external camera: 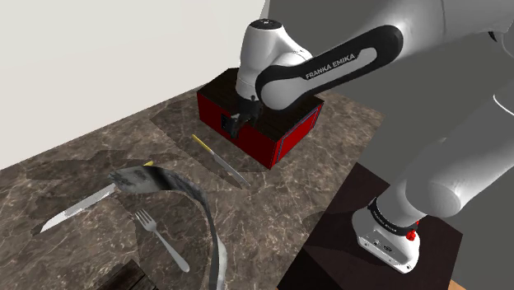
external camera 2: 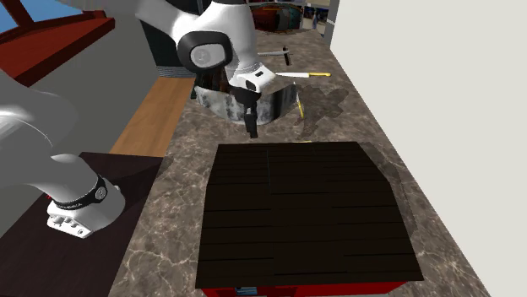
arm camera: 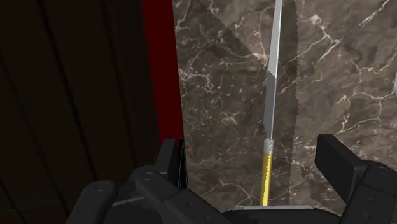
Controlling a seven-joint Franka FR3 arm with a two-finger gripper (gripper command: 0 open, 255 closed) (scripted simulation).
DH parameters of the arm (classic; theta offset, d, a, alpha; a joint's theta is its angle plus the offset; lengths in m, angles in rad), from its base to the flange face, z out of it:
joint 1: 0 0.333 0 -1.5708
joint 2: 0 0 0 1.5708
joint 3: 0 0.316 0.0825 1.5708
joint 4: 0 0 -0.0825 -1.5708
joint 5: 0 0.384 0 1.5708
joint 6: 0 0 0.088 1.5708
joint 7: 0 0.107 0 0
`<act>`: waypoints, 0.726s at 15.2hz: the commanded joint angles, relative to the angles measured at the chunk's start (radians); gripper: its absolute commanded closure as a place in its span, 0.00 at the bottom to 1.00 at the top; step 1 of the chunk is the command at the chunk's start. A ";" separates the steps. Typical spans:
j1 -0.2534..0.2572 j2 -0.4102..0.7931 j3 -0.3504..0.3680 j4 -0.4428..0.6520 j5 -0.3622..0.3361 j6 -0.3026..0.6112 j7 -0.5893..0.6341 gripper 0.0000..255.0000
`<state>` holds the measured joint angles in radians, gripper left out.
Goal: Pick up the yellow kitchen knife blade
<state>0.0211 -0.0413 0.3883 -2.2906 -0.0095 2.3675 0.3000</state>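
Observation:
The knife lies flat on the dark marble counter (external camera: pixel 272 189), with a thin yellow handle (external camera: pixel 203 145) and a long serrated grey blade (external camera: pixel 233 171). In the wrist view the handle (arm camera: pixel 266 180) lies between my fingers and the blade (arm camera: pixel 274 70) runs away from them. My gripper (external camera: pixel 236 126) (external camera 2: pixel 252 126) (arm camera: pixel 254 164) hangs open above the counter, beside the red box's wall and over the handle end. Its fingers (arm camera: pixel 339 167) stand wide apart and touch nothing.
A red box (external camera: pixel 276 136) with a dark slatted top (external camera 2: pixel 304 211) stands right beside the gripper. A curved strip of grey metal, a second knife (external camera: pixel 78 208) and a fork (external camera: pixel 162 240) lie further along. The stand (external camera: pixel 346 239) adjoins the counter.

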 commanded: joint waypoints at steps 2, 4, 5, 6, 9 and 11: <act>0.010 0.125 0.013 0.058 -0.075 0.048 0.074 0.00; 0.026 0.208 0.011 0.102 -0.128 0.072 0.121 0.00; 0.036 0.249 0.006 0.127 -0.154 0.082 0.144 0.00; 0.048 0.290 0.001 0.152 -0.178 0.090 0.166 0.00; 0.090 0.410 -0.023 0.236 -0.242 0.108 0.221 0.00; 0.102 0.443 -0.033 0.252 -0.258 0.121 0.234 0.00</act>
<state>0.1149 0.3748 0.3626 -2.0521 -0.2527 2.4777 0.5233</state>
